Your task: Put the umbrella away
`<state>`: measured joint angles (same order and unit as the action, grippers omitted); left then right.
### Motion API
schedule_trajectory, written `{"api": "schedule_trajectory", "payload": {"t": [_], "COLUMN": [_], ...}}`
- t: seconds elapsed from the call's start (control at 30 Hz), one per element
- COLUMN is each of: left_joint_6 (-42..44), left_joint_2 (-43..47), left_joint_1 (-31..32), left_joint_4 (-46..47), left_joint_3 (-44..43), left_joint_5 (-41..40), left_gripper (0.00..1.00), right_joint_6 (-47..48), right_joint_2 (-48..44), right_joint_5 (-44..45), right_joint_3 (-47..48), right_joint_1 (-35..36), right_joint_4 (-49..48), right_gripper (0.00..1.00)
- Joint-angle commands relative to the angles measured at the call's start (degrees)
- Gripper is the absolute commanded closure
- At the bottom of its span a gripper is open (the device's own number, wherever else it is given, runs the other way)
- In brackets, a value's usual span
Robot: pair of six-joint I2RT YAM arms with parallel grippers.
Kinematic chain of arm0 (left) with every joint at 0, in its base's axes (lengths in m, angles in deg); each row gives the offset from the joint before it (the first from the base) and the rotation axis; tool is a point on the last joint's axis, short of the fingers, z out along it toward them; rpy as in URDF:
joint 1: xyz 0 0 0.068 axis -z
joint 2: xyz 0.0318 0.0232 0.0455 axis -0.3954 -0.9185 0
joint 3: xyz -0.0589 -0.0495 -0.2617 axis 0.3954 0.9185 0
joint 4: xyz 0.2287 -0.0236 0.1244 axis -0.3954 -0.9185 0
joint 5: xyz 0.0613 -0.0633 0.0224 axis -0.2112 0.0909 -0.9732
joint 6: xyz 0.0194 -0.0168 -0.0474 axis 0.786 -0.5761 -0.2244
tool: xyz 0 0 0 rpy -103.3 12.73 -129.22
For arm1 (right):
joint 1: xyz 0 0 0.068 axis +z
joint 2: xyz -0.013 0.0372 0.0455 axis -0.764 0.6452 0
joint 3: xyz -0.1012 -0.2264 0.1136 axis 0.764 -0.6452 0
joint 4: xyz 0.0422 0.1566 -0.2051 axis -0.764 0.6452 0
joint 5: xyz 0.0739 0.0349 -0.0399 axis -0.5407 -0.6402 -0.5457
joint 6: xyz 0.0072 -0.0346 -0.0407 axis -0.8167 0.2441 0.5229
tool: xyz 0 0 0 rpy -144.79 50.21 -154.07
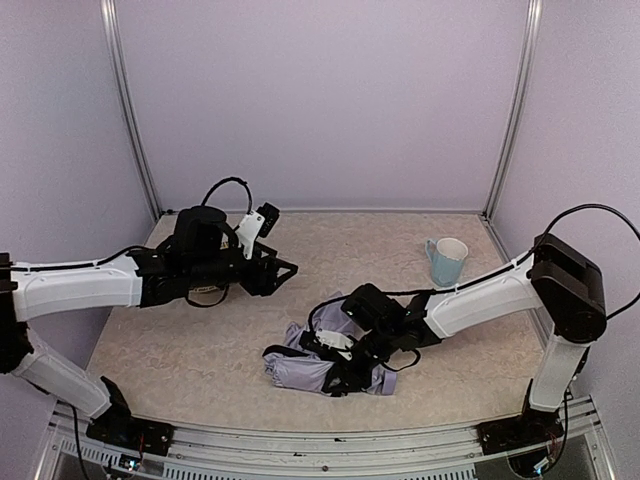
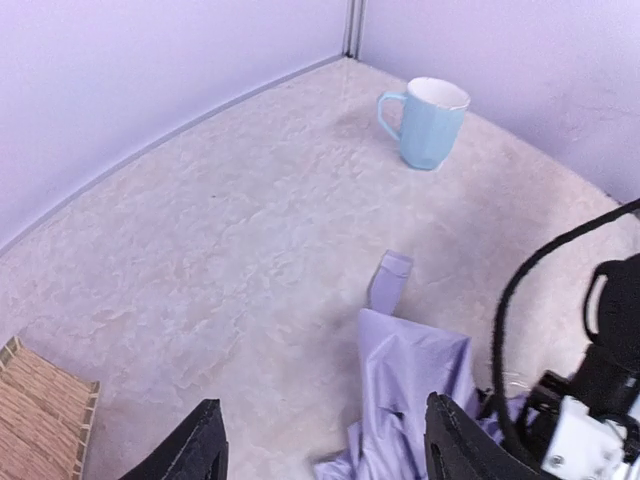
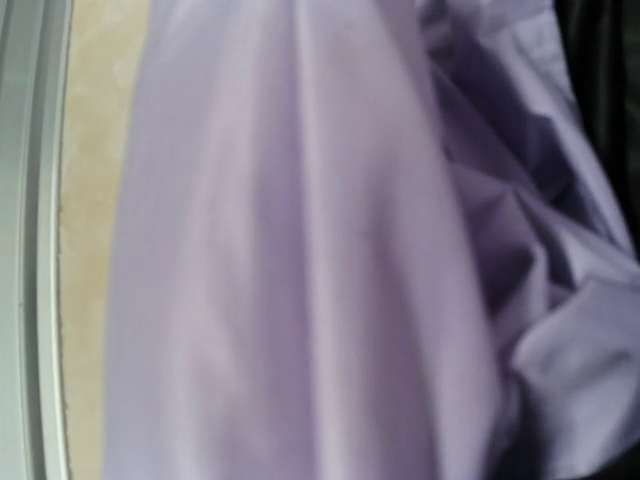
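The umbrella (image 1: 312, 368) lies collapsed on the table, a crumpled bundle of pale lavender fabric with black parts showing. My right gripper (image 1: 348, 372) is down on the bundle's right half and looks shut on it. Its fingers do not show in the right wrist view, where the umbrella fabric (image 3: 300, 250) fills the picture. My left gripper (image 1: 285, 270) hangs open above the table, up and left of the bundle, with nothing between its fingers. In the left wrist view the left gripper (image 2: 322, 402) looks down on the umbrella (image 2: 410, 380) and its strap (image 2: 392, 275).
A light blue mug (image 1: 447, 260) stands at the back right, the mug (image 2: 428, 122) near the corner of the walls. A woven straw tray (image 2: 40, 420) lies under the left arm. Lavender walls close the table on three sides.
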<state>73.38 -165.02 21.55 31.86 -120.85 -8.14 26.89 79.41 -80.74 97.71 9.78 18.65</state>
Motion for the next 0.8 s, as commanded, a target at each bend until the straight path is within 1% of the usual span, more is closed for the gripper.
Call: {"api": "schedule_trajectory", "payload": {"t": [0.0, 0.07, 0.2, 0.33, 0.4, 0.47, 0.5, 0.57, 0.6, 0.63, 0.67, 0.77], "left_joint_6": [-11.23, -14.13, -17.08, -17.99, -16.56, -13.34, -12.3, -11.63, -11.31, -11.06, -11.04, -9.82], "left_joint_2": [4.7, 5.65, 4.96, 1.72, 0.19, -1.93, -3.17, -5.75, -6.86, -7.48, -7.38, -2.62], "left_joint_1": [0.61, 1.36, 1.02, 0.89, 2.97, 6.19, 7.34, 7.75, 7.65, 7.68, 8.05, 12.63], "left_joint_4": [-3.48, -2.81, -1.43, 0.01, -0.4, -1.71, -1.82, -1.84, -2.07, -2.66, -3.98, -7.91], "left_joint_3": [10.98, 15.73, 21.15, 21.91, 21.29, 20.44, 20.14, 19.57, 19.03, 18.37, 17.22, 13.5], "left_joint_5": [7.41, 8.86, 6.68, 10.83, 10.65, 9.18, 8.54, 8.53, 8.95, 9.08, 7.86, -0.94], "left_gripper": [0.33, 0.31, 0.3, 0.3, 0.31, 0.33, 0.39, 0.58, 0.72, 0.9, 1.0, 1.0], "right_joint_6": [1.38, 4.03, 7.21, 7.68, 7.71, 7.48, 7.2, 6.63, 6.43, 6.24, 6.13, 6.76], "right_joint_2": [2.13, 1.45, 0.63, 0.77, 1.06, 1.49, 1.84, 2.37, 2.56, 2.52, 2.3, 1.89], "right_joint_5": [10.28, 12.85, 17.41, 19.49, 19.74, 20.09, 20.25, 20.5, 20.32, 20.01, 19.68, 20.35], "right_joint_3": [-3.73, -3.03, -2.28, -2.05, -2.13, -2.29, -2.27, -1.91, -1.83, -1.93, -2.14, -2.39], "right_joint_1": [1.1, 2.61, 4.48, 4.83, 4.83, 4.83, 4.83, 4.85, 4.91, 4.92, 4.96, 5.7], "right_joint_4": [9.52, 9.64, 10.44, 11.14, 10.9, 10.41, 10.27, 10.52, 10.45, 10.24, 9.86, 9.35], "right_gripper": [1.0, 1.0, 1.0, 1.0, 1.0, 1.0, 1.0, 1.0, 1.0, 1.0, 1.0, 1.0]}}
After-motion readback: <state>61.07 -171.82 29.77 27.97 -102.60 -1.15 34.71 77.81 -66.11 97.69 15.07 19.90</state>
